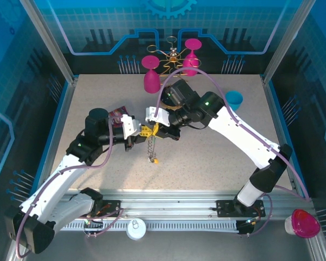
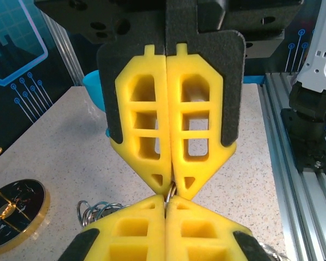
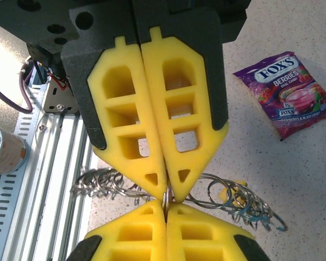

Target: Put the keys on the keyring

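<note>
Main risk is slip at the pinch. The left pincer (image 2: 166, 202) and right pincer (image 3: 166, 205) are both clamped shut, tip to tip, on the same sliver of thin metal wire, taken to be part of the keyring (image 1: 151, 145). Only the very points of the foam fingers are engaged, so a small pull apart or a twist is judged enough for the wire to be lost from one side and dropped. Second risk is snagging: a tangle of thin silver loops is seen hanging right under the pinch, so if one strand is moved the rest could be dragged along and the keys pulled out of line. Third, the pinch point is masked by the fingers in both wrist views, so no opening in the ring can be confirmed and a key could be threaded onto the wrong loop. Keyring appearance: shiny silver, thin, chain-like. In the top view a strand is seen running from the pincer tips toward the near edge, over mid-tabletop between the two arms; it hangs from the pinch. A yellow key (image 3: 231, 191) is seen among the loops, and a light blue key (image 3: 254, 218) is just made out beside it. The candy bag (image 3: 285, 92) and the nearest pink glass (image 1: 151, 73) are well apart from the pinch, so no conflict is expected.
</note>
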